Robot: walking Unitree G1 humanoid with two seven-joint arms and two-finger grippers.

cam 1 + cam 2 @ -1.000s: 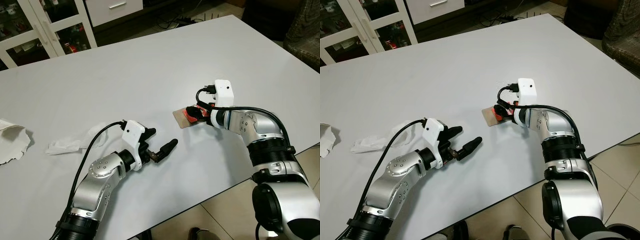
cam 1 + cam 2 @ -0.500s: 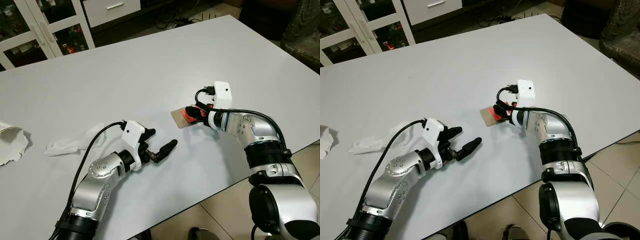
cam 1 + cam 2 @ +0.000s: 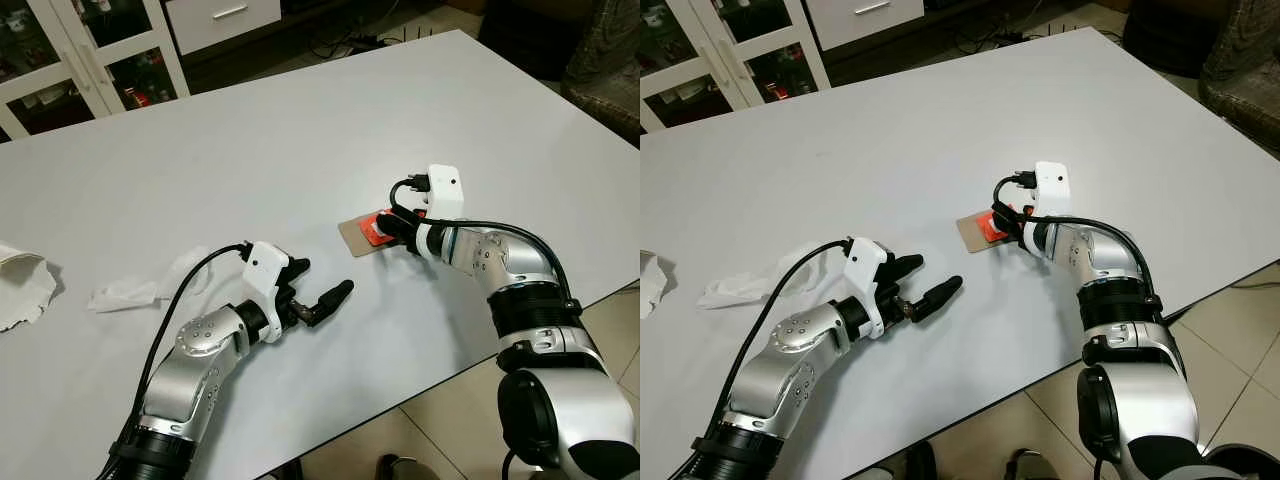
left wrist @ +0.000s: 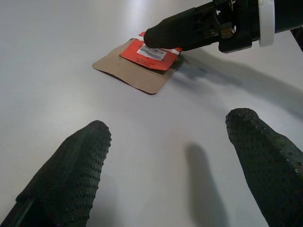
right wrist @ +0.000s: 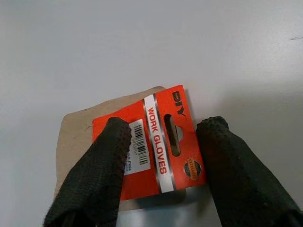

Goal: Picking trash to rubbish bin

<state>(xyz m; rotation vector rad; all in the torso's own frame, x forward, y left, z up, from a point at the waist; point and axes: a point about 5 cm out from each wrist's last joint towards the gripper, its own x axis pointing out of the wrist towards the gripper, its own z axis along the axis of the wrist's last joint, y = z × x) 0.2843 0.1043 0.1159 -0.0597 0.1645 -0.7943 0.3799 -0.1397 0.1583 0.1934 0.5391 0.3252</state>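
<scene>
- White table (image 3: 300,130) carries the scene; the task item, a brown card with a red "WORK GLOVES" label (image 5: 151,142), lies flat on it around the middle, on the robot's right side.
- Right gripper (image 5: 163,163) sits directly over the card. Its two black fingers (image 5: 102,170) are spread apart, one on either side of the label's hang slot; one fingertip overlaps the barcode end, the other lies at the red label's outer edge. Nothing is clamped between them; the card rests on the table surface.
- In the left wrist view one right fingertip lies across the red label, and the card's bare brown corner points away from it.
- Left gripper (image 3: 322,290) hovers low over the table, well apart from the card and pointed toward it; fingers spread wide, nothing between them.
- Crumpled white tissue (image 3: 130,292) lies on the table beside the left forearm, with the arm's black cable arching over it.
- Second, larger crumpled white paper (image 3: 22,285) sits at the table's left edge.
- White cabinet with glass doors (image 3: 90,50) stands beyond the table's far side; tiled floor (image 3: 440,430) shows at the near right.
</scene>
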